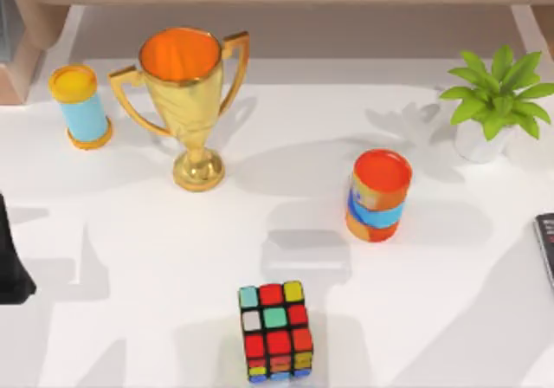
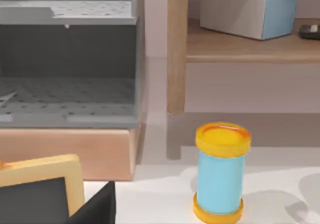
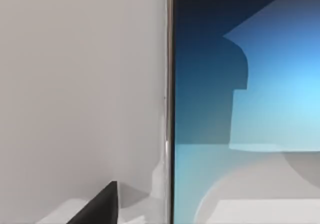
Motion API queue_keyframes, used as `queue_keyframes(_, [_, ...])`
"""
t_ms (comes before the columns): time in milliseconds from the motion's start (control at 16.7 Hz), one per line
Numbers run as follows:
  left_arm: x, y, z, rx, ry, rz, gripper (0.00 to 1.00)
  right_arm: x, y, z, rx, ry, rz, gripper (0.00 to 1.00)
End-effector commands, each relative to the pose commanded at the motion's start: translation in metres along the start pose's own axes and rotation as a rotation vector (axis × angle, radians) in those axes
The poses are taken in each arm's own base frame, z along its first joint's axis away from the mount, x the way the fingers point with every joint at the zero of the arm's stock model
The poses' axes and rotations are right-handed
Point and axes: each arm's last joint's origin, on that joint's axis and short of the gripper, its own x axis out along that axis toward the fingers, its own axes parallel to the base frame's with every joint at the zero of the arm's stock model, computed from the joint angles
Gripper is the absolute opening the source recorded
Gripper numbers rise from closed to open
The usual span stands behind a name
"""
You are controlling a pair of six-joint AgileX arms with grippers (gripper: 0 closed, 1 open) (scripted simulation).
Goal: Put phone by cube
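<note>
Parking at the table's left edge is seen for the left gripper [image 1: 12, 262]; whether it is released or clenched cannot be told. Just beyond it, a blue canister with yellow caps [image 1: 78, 106] stands upright, and a gold trophy [image 1: 186, 102] stands beside that. Near the front edge, about midway across, the cube [image 1: 275, 332] rests alone on the white table [image 1: 130, 232], with bare surface on both flanks. Further right stand an orange can [image 1: 378, 195] and, at the back, a potted plant [image 1: 498, 102]. At the far right edge a dark flat object [image 1: 545, 245] is cut off by the frame; whether it is the phone cannot be told.

In the right wrist view, the phone [image 3: 240, 109] lies flat, screen up, very close beneath the right gripper [image 3: 97, 204], whose state also cannot be told. The pickup appears to be the step in hand. It is best done by gripping across the narrow width at the phone's middle, so it is lifted level, then carried low past the orange can and set just beside the cube without nudging it.
</note>
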Motion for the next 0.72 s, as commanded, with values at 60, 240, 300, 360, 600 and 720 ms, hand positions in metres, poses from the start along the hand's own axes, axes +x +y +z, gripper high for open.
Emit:
queue_keyframes(60, [0.0000, 0.0000, 0.0000, 0.000, 0.000, 0.000, 1.00, 0.0000, 0.0000, 0.0000, 0.000, 0.000, 0.000, 0.77])
queue_keyframes(240, [0.0000, 0.0000, 0.0000, 0.000, 0.000, 0.000, 1.00, 0.0000, 0.0000, 0.0000, 0.000, 0.000, 0.000, 0.55])
queue_keyframes(300, [0.0000, 0.0000, 0.0000, 0.000, 0.000, 0.000, 1.00, 0.0000, 0.0000, 0.0000, 0.000, 0.000, 0.000, 0.47])
queue_keyframes(360, [0.0000, 0.0000, 0.0000, 0.000, 0.000, 0.000, 1.00, 0.0000, 0.0000, 0.0000, 0.000, 0.000, 0.000, 0.40])
queue_keyframes(600, [0.0000, 0.0000, 0.0000, 0.000, 0.000, 0.000, 1.00, 0.0000, 0.0000, 0.0000, 0.000, 0.000, 0.000, 0.10])
queue_keyframes(720, [0.0000, 0.0000, 0.0000, 0.000, 0.000, 0.000, 1.00, 0.0000, 0.0000, 0.0000, 0.000, 0.000, 0.000, 0.00])
